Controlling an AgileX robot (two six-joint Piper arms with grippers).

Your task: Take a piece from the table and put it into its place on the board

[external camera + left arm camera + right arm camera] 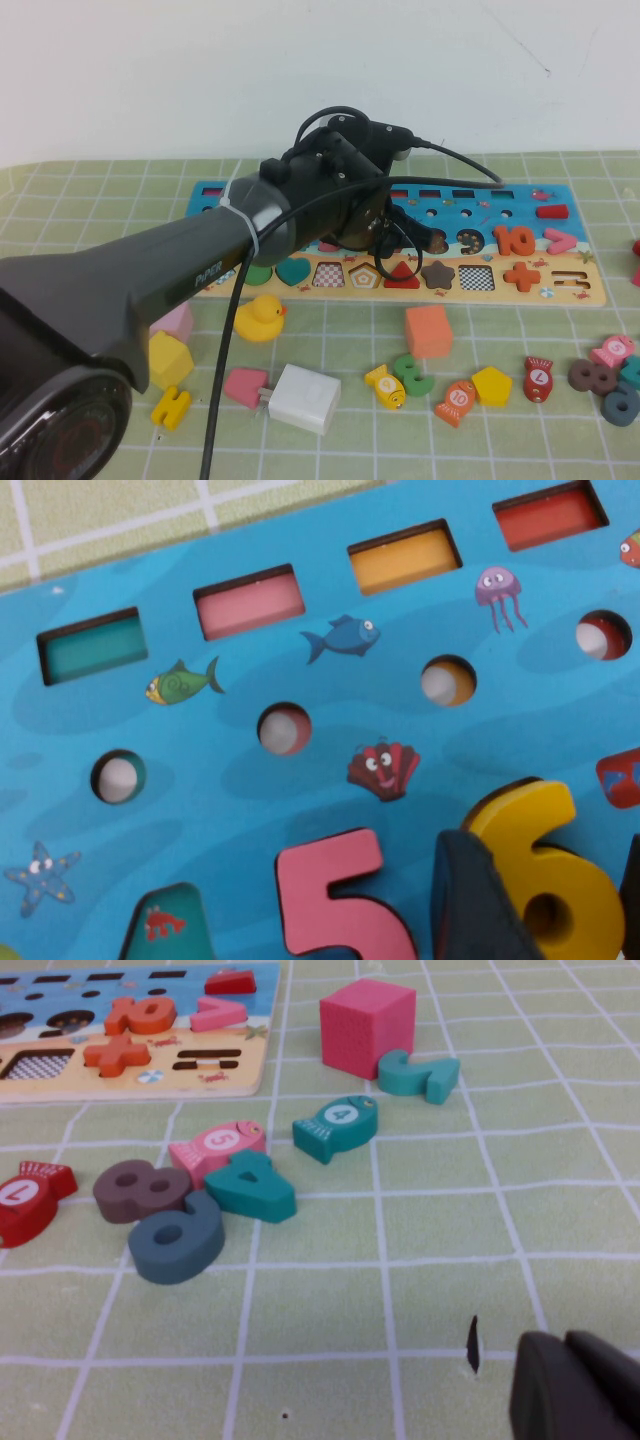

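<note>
Reaching across the board (570, 292), the left arm is covering most of the blue numeral area in the high view, with the left gripper (385, 232) sitting over the middle of the numeral row. Left wrist view is showing the piece (545, 870), the yellow 6, pinched between the dark fingers (470, 900): one pad is pressing on its left side, another is just showing at the frame's right edge. So the left gripper is closed down to the width of the 6. The 6 is showing just beside the pink 5 (335, 900), which is lying on the blue part; the 6 is lifted above the board. A red shell print (383, 769) is showing near both numerals.

Right gripper (575, 1390) is hanging over bare green mat, away from the board, holding nothing; its two dark fingertips are lying together with no real gap. Loose pieces lying near it: teal 4 (250, 1186), brown 8 (140, 1188), slate-blue numeral (178, 1240), pink cube (367, 1023).
</note>
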